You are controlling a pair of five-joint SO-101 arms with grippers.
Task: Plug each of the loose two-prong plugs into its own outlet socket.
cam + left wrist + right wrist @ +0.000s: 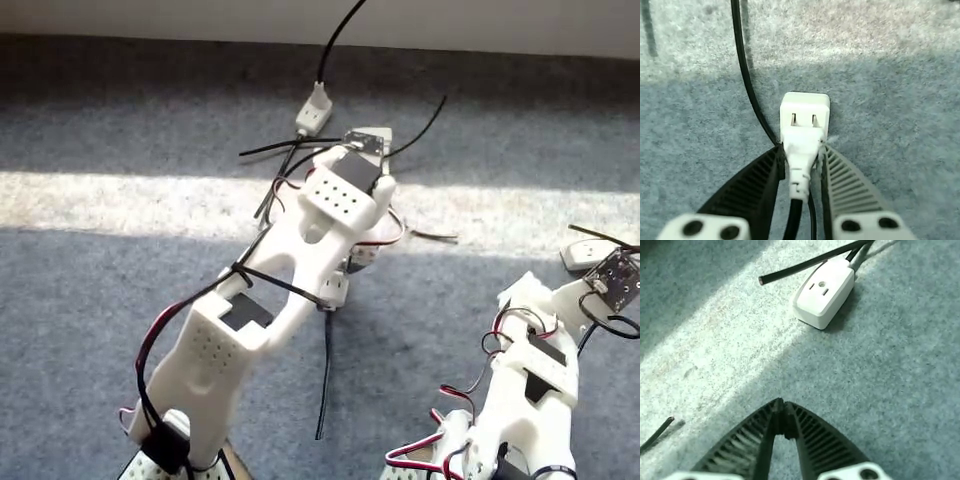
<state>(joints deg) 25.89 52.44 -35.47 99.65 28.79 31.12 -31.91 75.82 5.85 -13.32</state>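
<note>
Pinching the plug: left gripper, clamped on the narrow white neck just above the cord. Wide end pointing away, low over the carpet, near the middle of the scene beneath the left arm.
Plug face: two short marks just past the wide end, at the slots of a separate white socket lying right under and ahead of it; whether the plug's prongs show there too, cannot tell.
Grip risk: held by the thin neck alone, so likely to pivot or slip between the ribbed fingers once pressed against a socket, leaving the prongs out of line with the slots.
Black cable: lying just left of the plug and passing right at the tip of the dark finger. Could be dragged along or wedged under the plug and tip it off line.
Own cord: running back between the fingers. Could pull the plug crooked if snagged.
Far socket: well apart, beyond the arm, loose on the carpet on its own cable. Nothing bracing it, so probably shoved away rather than mated.
Right socket: loose too, at the right side, with a cut cable end just beside it. Same danger of sliding.
Right gripper: closed on nothing, over bare carpet near the right socket. Steadying no socket, so no counter-force for a push.
</note>
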